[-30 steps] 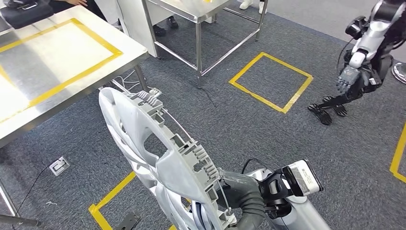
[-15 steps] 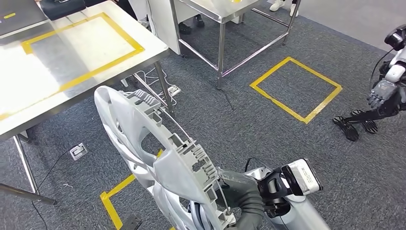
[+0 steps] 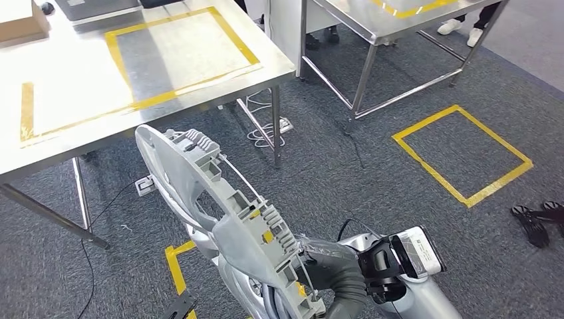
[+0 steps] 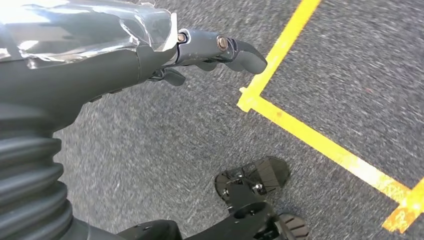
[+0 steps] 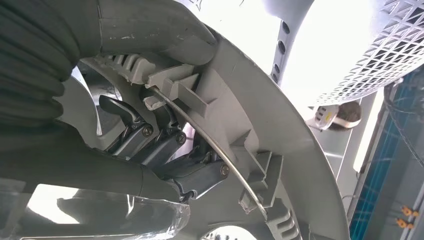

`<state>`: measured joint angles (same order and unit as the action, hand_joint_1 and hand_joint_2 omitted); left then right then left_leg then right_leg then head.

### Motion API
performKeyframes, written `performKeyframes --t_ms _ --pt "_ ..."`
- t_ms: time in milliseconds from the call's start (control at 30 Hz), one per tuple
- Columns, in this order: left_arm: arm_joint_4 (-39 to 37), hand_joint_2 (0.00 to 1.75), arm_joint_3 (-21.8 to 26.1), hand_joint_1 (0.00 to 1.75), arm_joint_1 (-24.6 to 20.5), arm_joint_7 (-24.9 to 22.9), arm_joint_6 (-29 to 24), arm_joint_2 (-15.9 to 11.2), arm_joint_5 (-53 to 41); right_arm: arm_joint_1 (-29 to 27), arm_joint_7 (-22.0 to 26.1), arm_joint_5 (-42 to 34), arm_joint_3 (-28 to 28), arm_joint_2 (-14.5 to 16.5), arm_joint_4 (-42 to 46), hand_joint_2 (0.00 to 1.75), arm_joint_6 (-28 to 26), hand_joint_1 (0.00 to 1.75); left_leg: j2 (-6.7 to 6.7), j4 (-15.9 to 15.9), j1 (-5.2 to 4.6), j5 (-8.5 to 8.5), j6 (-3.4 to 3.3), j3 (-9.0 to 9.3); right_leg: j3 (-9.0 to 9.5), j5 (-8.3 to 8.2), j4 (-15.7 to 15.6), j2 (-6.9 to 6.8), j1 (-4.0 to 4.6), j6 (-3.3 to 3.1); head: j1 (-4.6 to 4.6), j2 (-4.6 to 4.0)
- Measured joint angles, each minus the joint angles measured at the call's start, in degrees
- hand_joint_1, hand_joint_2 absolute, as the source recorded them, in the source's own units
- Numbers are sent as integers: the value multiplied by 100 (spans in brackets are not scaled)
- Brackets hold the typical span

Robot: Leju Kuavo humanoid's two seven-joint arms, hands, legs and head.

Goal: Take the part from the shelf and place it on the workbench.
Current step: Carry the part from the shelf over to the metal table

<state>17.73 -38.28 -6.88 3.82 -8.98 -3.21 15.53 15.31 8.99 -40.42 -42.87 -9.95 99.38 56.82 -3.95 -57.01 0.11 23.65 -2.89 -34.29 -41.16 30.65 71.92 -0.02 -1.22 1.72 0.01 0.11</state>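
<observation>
Carrying the part, gripped in the right hand; left hand empty, fingers loosely curled. Placing on the workbench ahead remains.

Before me: grey carpet with yellow tape square; second steel table beyond it, a person's white shoes behind; cardboard box far left.

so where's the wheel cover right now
In the head view, the grey wheel cover is held upright by the right hand, low centre, just short of the steel workbench.
</observation>
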Motion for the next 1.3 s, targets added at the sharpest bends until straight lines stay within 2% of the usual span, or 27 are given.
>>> performKeyframes --t_ms 67,100,167,233,300,367,400,433,467,500,533,600,633,667,733,767,800,867,933,967,1000,1033,1100,1167,1233,1267,1300 --pt "-1 175 17 0 0 -4 -5 13 -13 11 -2 11 1 -5 5 175 -3 175 -169 -55 5 46 49 -1 328 -367 -786 159 -39 95 1 0" --pt "-1 175 24 0 1 -5 -6 15 -21 15 -2 16 1 -4 10 175 -5 175 -235 -92 0 75 82 -15 464 -493 -1081 238 -53 95 -1 0" --pt "-3 175 43 0 9 -6 -6 15 -49 15 2 26 1 -3 16 175 -9 175 -328 -131 -3 111 133 -56 551 -563 -1258 304 -40 25 -4 0" --pt "-6 175 70 0 25 -11 -4 9 -81 19 8 33 3 6 23 175 -10 175 -341 -142 16 131 175 -85 572 -563 -1277 215 -41 -45 -6 0" --pt "-9 175 99 0 28 -19 -4 5 -106 25 19 38 7 28 30 175 -10 175 -66 -360 17 257 241 -184 614 -543 -1295 118 -66 -115 -16 0" --pt "-9 175 123 0 14 -23 -4 7 -125 24 30 46 10 42 33 175 -9 175 270 -985 27 544 297 -508 659 -502 -1300 6 -59 -181 -25 0" --pt "-9 175 135 0 8 -25 -3 9 -133 19 33 57 10 42 33 175 -8 175 337 -1363 45 676 315 -726 678 -479 -1299 -56 -49 -205 -25 0" --pt "-9 175 147 0 7 -27 -2 12 -150 12 34 71 9 42 33 175 -7 175 367 -1639 60 732 326 -900 698 -457 -1299 -122 -41 -217 -24 0" --pt "-10 175 157 0 7 -31 1 15 -169 6 34 85 9 42 33 175 -6 175 383 -1730 70 687 333 -984 721 -432 -1298 -187 -37 -220 -25 0" --pt "-10 175 168 0 8 -34 3 16 -191 1 34 97 8 44 33 175 -5 175 405 -1581 77 534 331 -942 755 -403 -1298 -252 -37 -214 -25 0" --pt "-10 175 179 0 7 -37 5 16 -211 -1 34 104 9 47 33 175 -4 175 466 -1238 77 322 317 -786 796 -373 -1299 -311 -36 -201 -25 0" --pt "-9 175 199 0 -5 -39 8 16 -234 3 35 112 14 56 33 175 -3 175 711 -492 38 6 268 -415 877 -307 -1301 -416 -1 -156 -22 0" --pt "-9 175 210 0 -16 -39 9 18 -239 5 36 114 16 60 33 175 -3 175 793 -288 11 -48 238 -312 903 -279 -1302 -464 22 -126 -21 0" --pt "-9 175 223 0 -26 -40 10 20 -240 7 36 115 18 63 34 175 -3 175 812 -209 -18 -42 210 -280 921 -255 -1310 -518 42 -94 -19 0" --pt "-9 175 246 0 -31 -43 11 22 -241 11 36 117 22 69 38 175 -3 175 659 -169 -23 -41 140 -271 948 -218 -1330 -605 43 -33 -19 0" --pt "-8 175 256 0 -30 -45 11 28 -243 12 36 118 24 72 42 175 -3 175 583 -130 -10 -54 104 -245 944 -185 -1295 -553 32 -13 -17 0" --pt "-8 175 261 0 -35 -48 13 32 -246 13 37 117 30 72 46 175 -3 175 515 -92 8 -71 65 -214 890 -117 -1166 -441 22 -10 -15 0" --pt "-7 175 264 0 -57 -50 31 46 -273 9 40 120 42 61 52 175 -3 175 371 -58 24 -83 11 -177 560 127 -533 -151 9 -45 -4 0" --pt "-7 175 266 0 -71 -52 63 56 -310 -13 38 137 47 38 53 175 -3 175 197 -62 19 -73 -14 -174 98 323 205 -41 9 -55 0 0" --pt "-7 175 266 0 -72 -54 75 61 -326 -25 35 148 46 27 53 175 -3 175 105 -65 16 -68 -17 -173 -42 314 351 -29 7 -31 -2 0" --pt "-8 175 266 0 -71 -56 80 63 -333 -33 33 156 45 20 53 175 -3 175 13 -68 15 -62 -15 -168 -75 215 270 -21 4 10 -2 0" --pt "-8 175 266 0 -70 -57 83 66 -339 -35 32 162 46 15 53 175 -3 175 -77 -72 17 -54 -5 -161 1 45 -21 -5 -2 56 -2 0" --pt "-8 175 269 0 -72 -57 86 74 -345 -29 33 162 46 12 53 175 -3 175 -227 -96 9 -26 33 -148 282 -347 -812 117 -14 110 -1 0" --pt "-9 175 291 0 -61 -52 94 81 -344 -14 26 106 39 13 52 175 -20 175 -325 -128 -13 15 83 -155 473 -566 -1254 222 -21 55 -3 0" --pt "-14 175 322 0 -23 -43 100 76 -343 21 -26 -58 16 18 50 175 -67 175 -372 -139 -8 47 130 -163 518 -602 -1298 218 -10 -33 -5 0" --pt "-18 175 338 0 -2 -38 102 69 -343 45 -62 -151 5 25 49 175 -93 175 -341 -153 4 70 155 -164 529 -605 -1303 209 -15 -60 -6 0" --pt "-21 175 350 0 10 -29 103 63 -343 65 -94 -233 -5 33 48 175 -111 175 -231 -220 6 122 187 -192 548 -604 -1311 196 -24 -97 -15 0"
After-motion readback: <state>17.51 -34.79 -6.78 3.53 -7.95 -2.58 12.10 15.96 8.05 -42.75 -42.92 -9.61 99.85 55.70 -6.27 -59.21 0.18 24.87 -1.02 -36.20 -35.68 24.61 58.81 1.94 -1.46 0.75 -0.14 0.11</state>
